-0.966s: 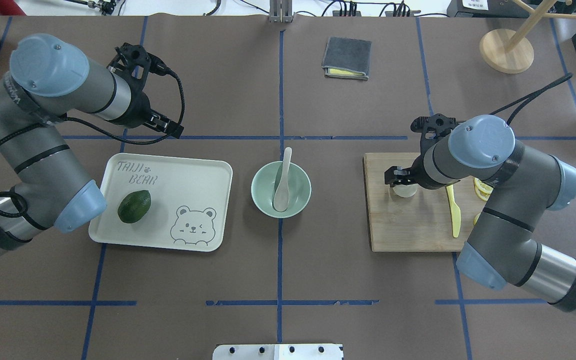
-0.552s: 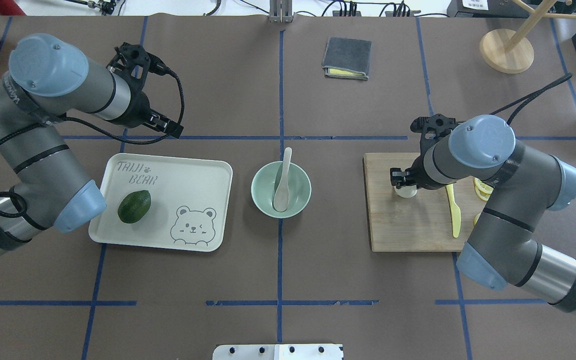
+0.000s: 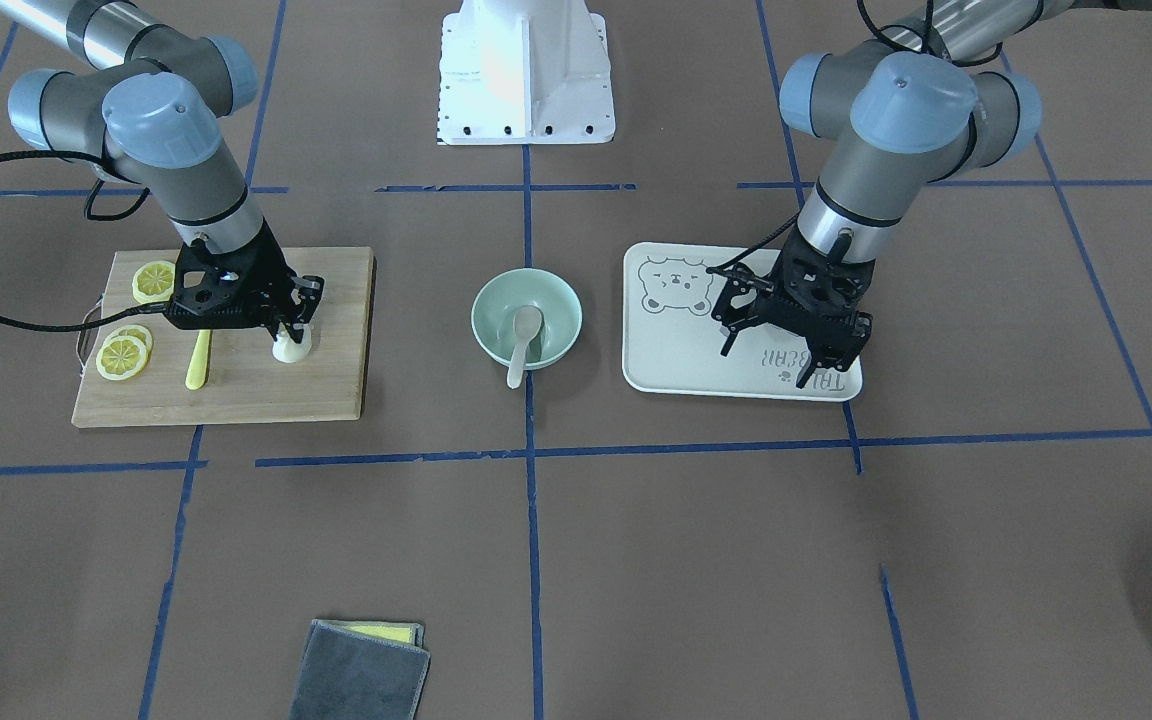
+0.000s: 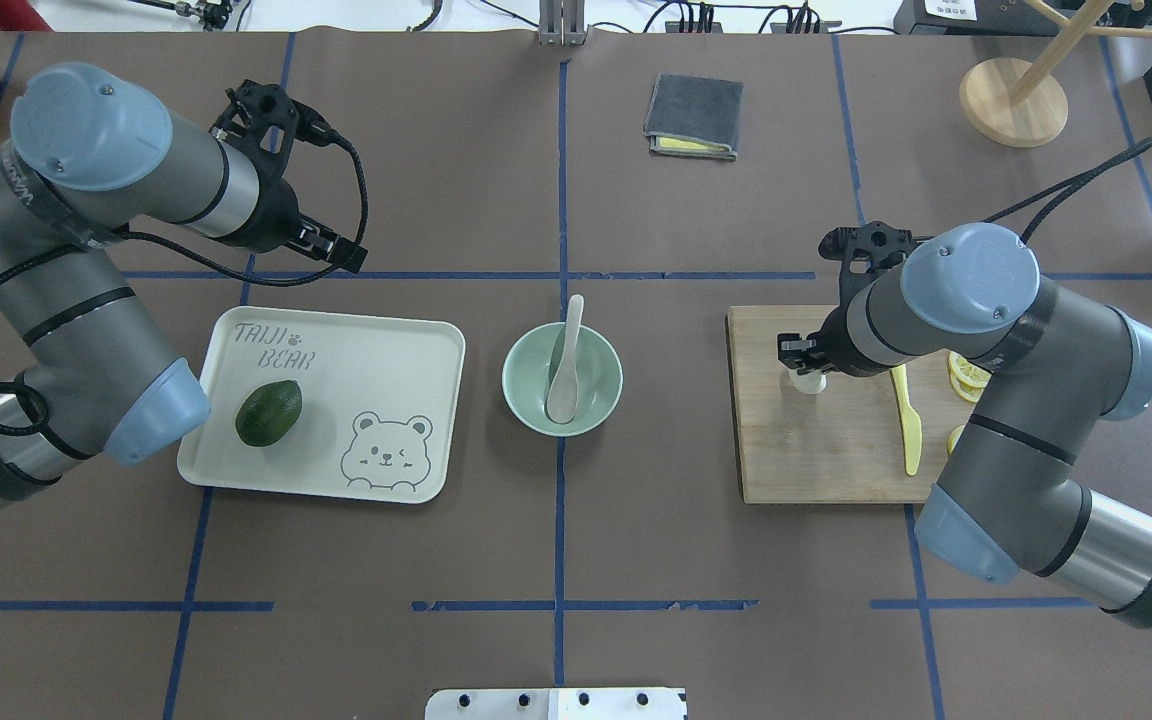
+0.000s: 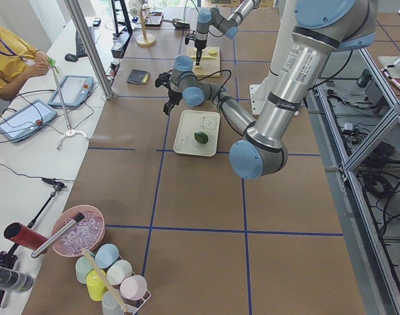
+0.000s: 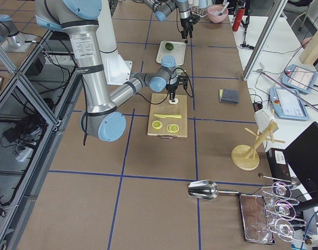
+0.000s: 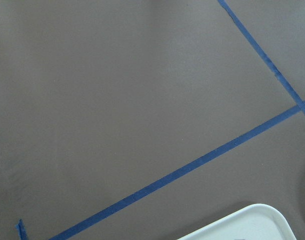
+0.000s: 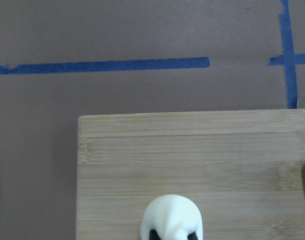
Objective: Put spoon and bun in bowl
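Right end effector (image 3: 288,337) | clamped on bun (image 3: 292,349) | over cutting board (image 3: 336,385) | spoon (image 3: 526,325) in bowl (image 3: 489,305)

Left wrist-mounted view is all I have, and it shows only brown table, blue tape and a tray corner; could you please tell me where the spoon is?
Observer: The spoon lies in the bowl, scoop inside, handle sticking out over the rim away from the robot.
Operator: Thank you. And where is the bun?
Observer: The bun is at the cutting board, with the right pincer closed on it; I cannot tell whether it has lifted off.
Operator: Is anything on the tray whose corner I see?
Observer: An avocado lies on the tray, on the side toward the left arm.
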Robot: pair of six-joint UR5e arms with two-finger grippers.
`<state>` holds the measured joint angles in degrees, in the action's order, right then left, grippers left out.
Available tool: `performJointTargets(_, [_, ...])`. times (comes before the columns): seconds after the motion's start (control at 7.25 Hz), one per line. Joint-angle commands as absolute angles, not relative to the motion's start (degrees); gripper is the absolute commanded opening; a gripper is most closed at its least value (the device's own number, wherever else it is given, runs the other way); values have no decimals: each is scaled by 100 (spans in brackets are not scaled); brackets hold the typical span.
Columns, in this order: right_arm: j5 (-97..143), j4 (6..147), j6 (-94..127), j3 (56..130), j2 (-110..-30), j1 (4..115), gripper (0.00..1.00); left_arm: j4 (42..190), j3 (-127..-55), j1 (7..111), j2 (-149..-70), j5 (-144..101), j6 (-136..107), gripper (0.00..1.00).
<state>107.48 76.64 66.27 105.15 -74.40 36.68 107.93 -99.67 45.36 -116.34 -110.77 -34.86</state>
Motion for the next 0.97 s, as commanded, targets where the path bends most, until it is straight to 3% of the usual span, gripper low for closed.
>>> performJointTargets(0.0, [10732, 8487, 6636, 10854, -6956, 3648, 27, 10784, -10045, 4544, -11628, -11083, -3489, 90])
performJointTargets(0.28, [10731, 8719, 7378, 10671, -6200, 3490, 28, 10775, -10517, 4588, -11227, -11109, -3437, 90])
performJointTargets(0.55, [10679, 8675, 8223, 9953, -5252, 3201, 30, 10775, -10635, 4597, -11092, -11118, -3428, 90])
performJointTargets(0.83, [10591, 8675, 8560, 9879, -4984, 2954, 35, 10775, -10652, 4597, -11092, -11101, -3428, 90])
